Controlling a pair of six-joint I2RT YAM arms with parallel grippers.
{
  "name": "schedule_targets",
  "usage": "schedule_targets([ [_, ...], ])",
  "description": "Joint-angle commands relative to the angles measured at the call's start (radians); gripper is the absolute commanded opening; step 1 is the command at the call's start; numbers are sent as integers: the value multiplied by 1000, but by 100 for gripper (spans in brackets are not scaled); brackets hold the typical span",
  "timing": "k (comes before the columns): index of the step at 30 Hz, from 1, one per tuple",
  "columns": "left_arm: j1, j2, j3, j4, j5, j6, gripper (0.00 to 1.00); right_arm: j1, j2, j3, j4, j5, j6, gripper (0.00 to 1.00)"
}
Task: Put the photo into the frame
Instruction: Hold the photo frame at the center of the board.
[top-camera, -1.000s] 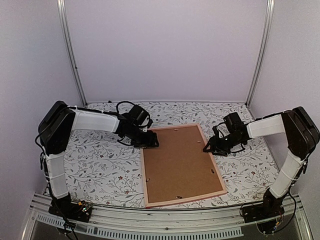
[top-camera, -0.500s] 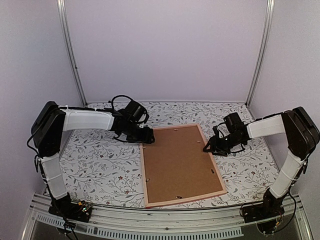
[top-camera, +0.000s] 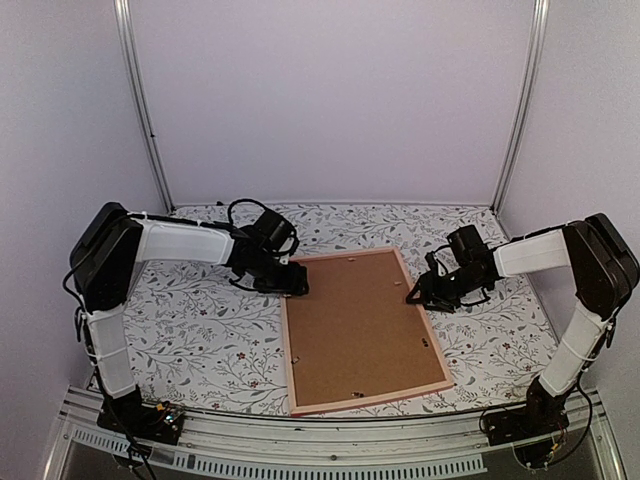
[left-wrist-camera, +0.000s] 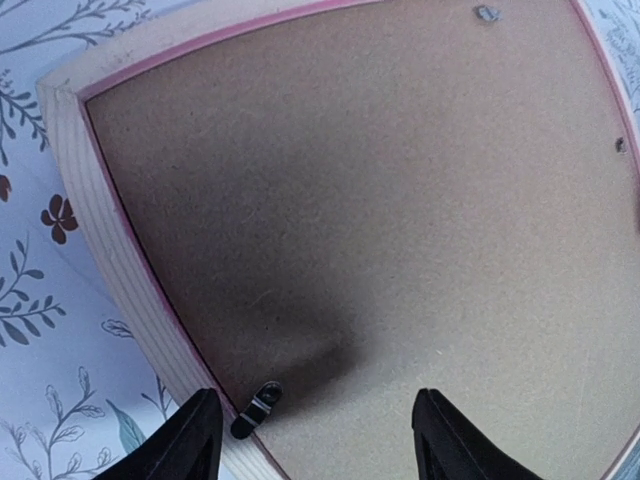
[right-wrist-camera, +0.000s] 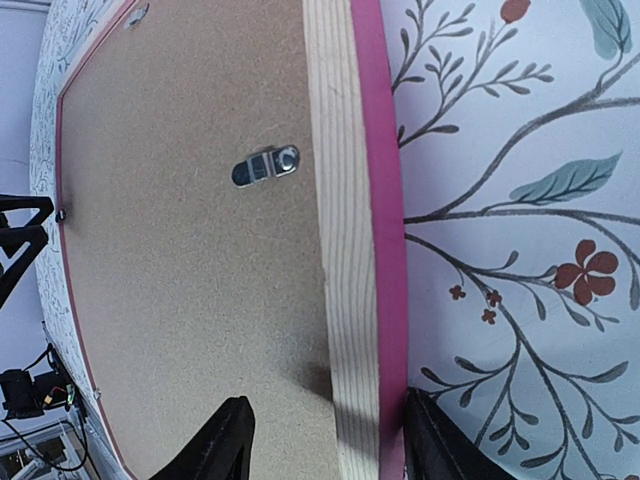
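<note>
Since the earlier frames, only the left arm has shifted: it drew back from the frame's far-left corner and has now returned to it. The right arm has held its place.

Top external view: the frame (top-camera: 288, 350) lies face down on the table (top-camera: 200, 320), with the backing board (top-camera: 355, 325) uppermost. The left gripper (top-camera: 295, 285) sits at the far-left corner and the right gripper (top-camera: 415, 295) at the right rail. The photo shows in no view, so whether it already lies under the board cannot be told.

Left wrist view: the jaws stand wide and hold nothing. One finger is over the rail and one over the board, with a small black clip (left-wrist-camera: 258, 408) between them.

Right wrist view: the jaws are partly open and straddle the rail without clamping it, near a silver clip (right-wrist-camera: 265, 166).

The step in hand appears to be working the retaining clips, though fastening and releasing cannot be told apart here. The next move probably calls for the left fingers to descend on the black clip and turn it while the right gripper steadies the rail.
</note>
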Motion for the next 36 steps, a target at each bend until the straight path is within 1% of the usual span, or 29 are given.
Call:
schedule_targets([
  [1,-5,30,-22,12,2,14,68,16,28,-21,-19,-20,7,54],
  [11,-28,0,-102,40,19,-25,68,16,30,-28,-13,-18,24,53],
  [16,-38,-28,-155,82,40,-60,67,17,27,-42,-10,6,47,49],
  [21,-42,-32,-162,86,38,-59,67,20,23,-54,-16,46,70,39],
  [25,-42,-30,-158,83,38,-56,67,29,14,-55,-38,101,73,33],
  [36,-50,-39,-179,84,54,-71,67,40,-1,-86,-39,172,94,9],
])
